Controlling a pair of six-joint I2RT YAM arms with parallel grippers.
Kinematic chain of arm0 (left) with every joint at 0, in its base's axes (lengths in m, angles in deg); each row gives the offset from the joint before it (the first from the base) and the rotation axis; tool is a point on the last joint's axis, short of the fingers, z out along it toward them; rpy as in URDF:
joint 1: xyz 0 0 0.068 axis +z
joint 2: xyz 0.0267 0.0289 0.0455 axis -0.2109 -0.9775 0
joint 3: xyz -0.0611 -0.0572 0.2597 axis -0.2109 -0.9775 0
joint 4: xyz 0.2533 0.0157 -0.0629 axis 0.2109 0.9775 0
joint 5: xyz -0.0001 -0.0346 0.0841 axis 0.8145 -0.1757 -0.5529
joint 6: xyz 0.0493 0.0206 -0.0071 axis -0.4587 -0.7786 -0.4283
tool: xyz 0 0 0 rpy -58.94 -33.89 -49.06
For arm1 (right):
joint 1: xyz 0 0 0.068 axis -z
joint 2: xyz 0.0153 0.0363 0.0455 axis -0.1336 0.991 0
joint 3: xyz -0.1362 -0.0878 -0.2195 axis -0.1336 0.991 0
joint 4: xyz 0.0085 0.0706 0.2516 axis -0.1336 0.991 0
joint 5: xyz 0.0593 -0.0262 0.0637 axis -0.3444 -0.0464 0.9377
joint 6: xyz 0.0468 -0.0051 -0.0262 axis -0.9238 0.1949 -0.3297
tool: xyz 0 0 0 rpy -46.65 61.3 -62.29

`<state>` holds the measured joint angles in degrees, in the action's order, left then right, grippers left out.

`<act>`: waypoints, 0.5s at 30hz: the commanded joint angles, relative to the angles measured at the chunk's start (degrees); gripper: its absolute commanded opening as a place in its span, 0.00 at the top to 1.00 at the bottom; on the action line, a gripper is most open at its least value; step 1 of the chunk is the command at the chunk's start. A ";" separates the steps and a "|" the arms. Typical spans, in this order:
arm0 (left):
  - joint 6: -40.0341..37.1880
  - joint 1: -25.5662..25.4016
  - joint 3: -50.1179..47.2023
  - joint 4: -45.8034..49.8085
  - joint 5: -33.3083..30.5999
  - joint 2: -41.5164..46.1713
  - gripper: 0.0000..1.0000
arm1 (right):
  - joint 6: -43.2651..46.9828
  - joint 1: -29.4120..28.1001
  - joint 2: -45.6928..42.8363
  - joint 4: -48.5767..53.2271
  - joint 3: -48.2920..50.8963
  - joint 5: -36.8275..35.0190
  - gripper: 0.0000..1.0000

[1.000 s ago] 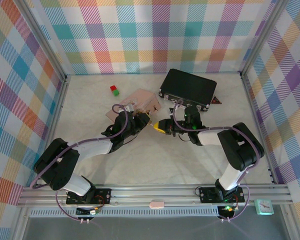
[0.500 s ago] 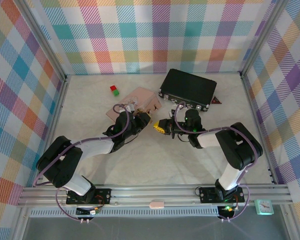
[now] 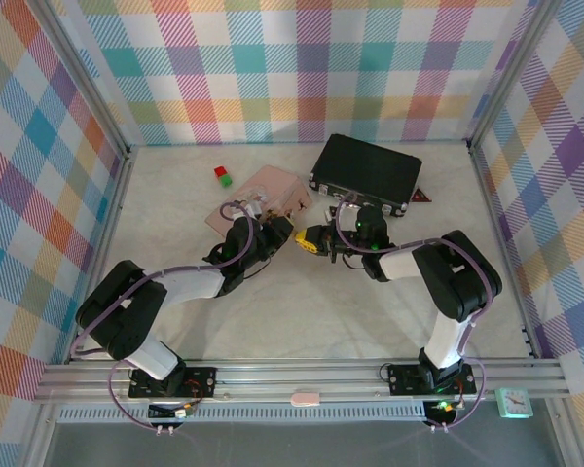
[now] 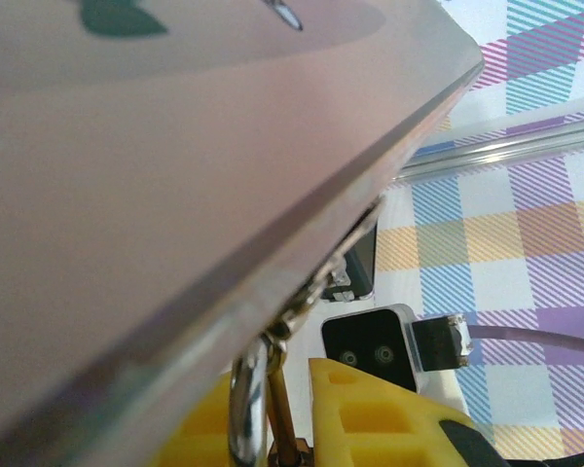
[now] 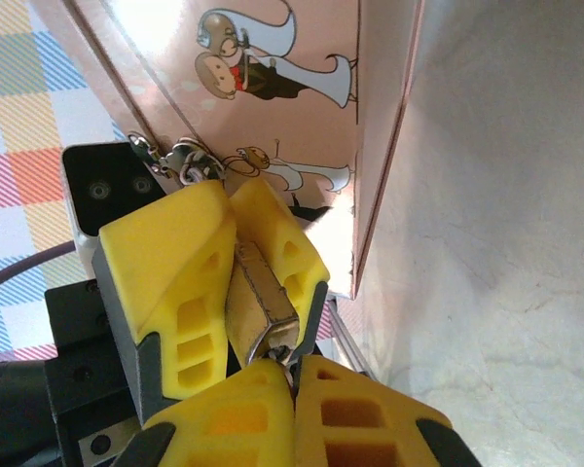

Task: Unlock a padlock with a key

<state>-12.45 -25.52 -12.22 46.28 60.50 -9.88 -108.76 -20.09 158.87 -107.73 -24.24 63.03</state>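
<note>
We see the padlock [image 5: 256, 292] just beside the pink box [image 3: 271, 191], off the box's edge nearest the arms. Its shackle end sits close against that edge, and its brass body is pinched between the yellow fingers [image 5: 175, 282] of the left tool [image 3: 281, 230]. The right tool [image 3: 315, 239] meets it head-on from the side away from the box, above the pale worktop [image 3: 302, 311], with its own fingers pressed together on a small silvery piece at the padlock's free end, which we take for the key [image 5: 281, 347].
</note>
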 commanded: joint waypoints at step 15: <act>-8.26 -3.03 0.17 -2.11 9.23 2.15 1.00 | -10.36 1.88 4.88 -10.44 -4.20 -4.12 1.00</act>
<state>-16.14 -25.43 -12.22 47.00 58.91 -10.12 -110.68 -19.09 162.37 -109.61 -26.07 65.70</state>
